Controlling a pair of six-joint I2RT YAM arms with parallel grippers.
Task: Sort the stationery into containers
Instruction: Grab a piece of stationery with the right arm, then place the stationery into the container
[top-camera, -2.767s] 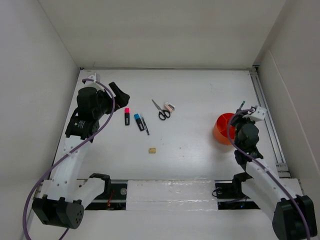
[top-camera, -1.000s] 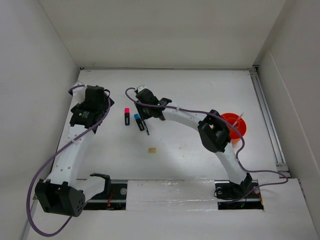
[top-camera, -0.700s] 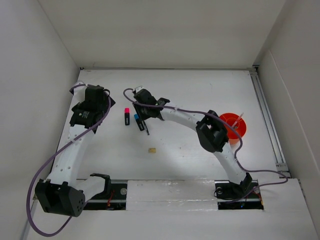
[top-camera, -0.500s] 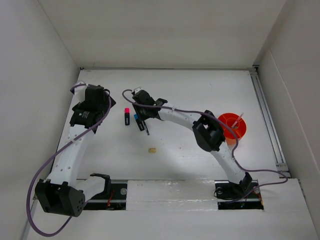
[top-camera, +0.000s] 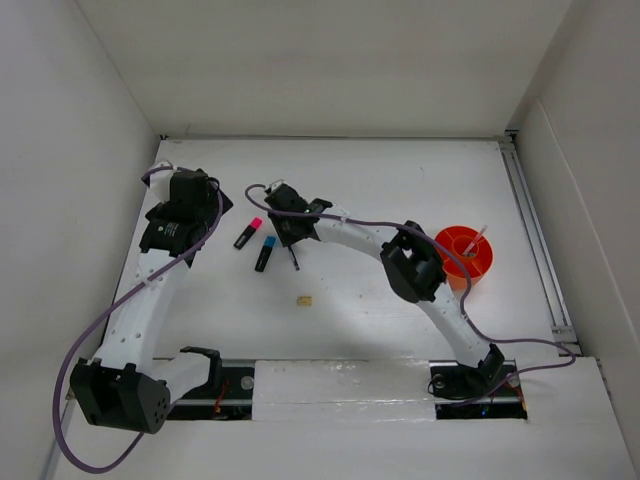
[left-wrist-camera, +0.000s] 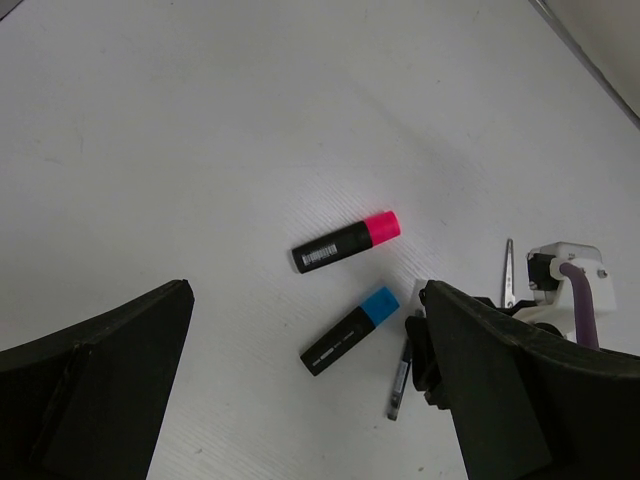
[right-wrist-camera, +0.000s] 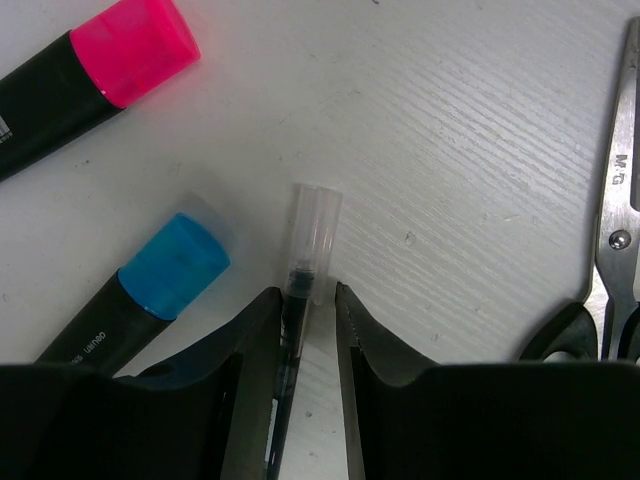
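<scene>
Right claw (right-wrist-camera: 308, 292) is down at the table (right-wrist-camera: 450, 120) with its jaws narrowly apart astride the dark pen (right-wrist-camera: 300, 268), not yet clamped; a sliver of gap shows. The pen's clear cap projects ahead of the claw. In its wrist view, the blue-black marker (right-wrist-camera: 150, 290) lies just left, the pink-black marker (right-wrist-camera: 95, 65) beyond, and the scissors (right-wrist-camera: 615, 250) right. The orange cup (top-camera: 462, 254) sits well apart. Left claw (left-wrist-camera: 305, 300) is wide apart and empty.
</scene>
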